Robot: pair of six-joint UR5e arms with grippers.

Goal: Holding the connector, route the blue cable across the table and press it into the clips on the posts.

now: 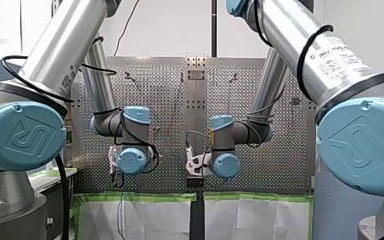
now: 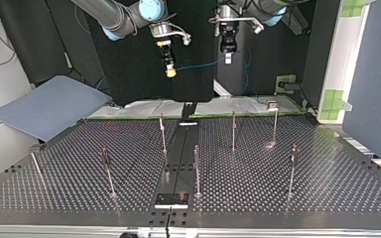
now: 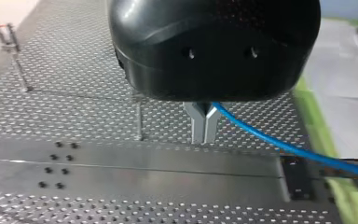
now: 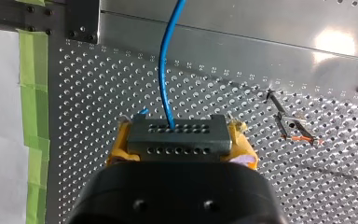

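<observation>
Hanging high over the table (image 2: 327,168) in the top view: my right gripper (image 2: 170,72), yellow pads clamped on the grey connector (image 4: 177,136). From the connector the blue cable (image 2: 198,64) sags across to my left gripper (image 2: 227,58), whose metal fingers are pinched narrow on it. The posts (image 2: 233,131) stand below, well apart from the cable.

Bright and even in the front view, pale sheen along the silver arm tubes (image 1: 65,45). Dimmer in the top view against a black backdrop (image 2: 144,74), light from above glinting off the perforated table (image 2: 322,178). White glare patch on the metal rail (image 4: 335,42) in the right wrist view; soft highlights on the glossy black housing of my left gripper (image 3: 204,137).
</observation>
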